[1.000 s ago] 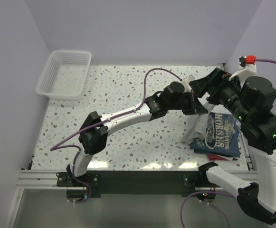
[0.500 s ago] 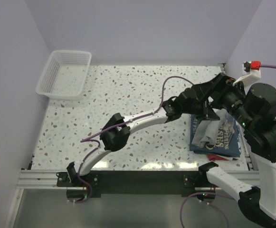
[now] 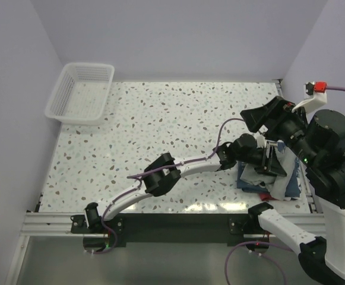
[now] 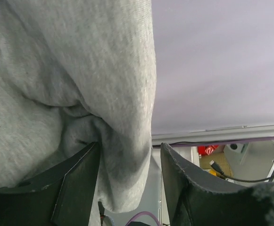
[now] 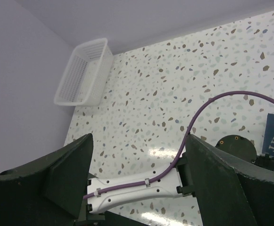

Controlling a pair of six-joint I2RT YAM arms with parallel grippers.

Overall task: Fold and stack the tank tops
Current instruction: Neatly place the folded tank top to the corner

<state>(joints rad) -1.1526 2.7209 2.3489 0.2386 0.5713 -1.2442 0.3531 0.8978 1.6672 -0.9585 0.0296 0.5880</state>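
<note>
**Stack location.** The tank tops lie as one pile at the right near edge of the table (image 3: 160, 130), directly in front of the right arm's base. The navy tank top (image 3: 291, 181) has a red cloth beneath it; the grey tank top (image 4: 56, 84) lies bunched on it.

**Left gripper (image 4: 129, 146).** It reaches across to the pile, low over the navy top. The jaws stand apart. A fold of grey cloth hangs between the fingers (image 4: 75, 183), resting against one of them, with a clear gap before the other. Nothing is pinched, so the cloth appears to rest on the pile under its own weight (consistent with setting it down).

**Right gripper (image 5: 137, 141).** The jaws are spread wide and hold nothing. It sits raised behind the pile, probably to leave the left arm room.

**Basket (image 3: 80, 92).** It stands at the far left corner, well apart from the work.

**Judgement.** The grey top looks crumpled and may need squaring.
</note>
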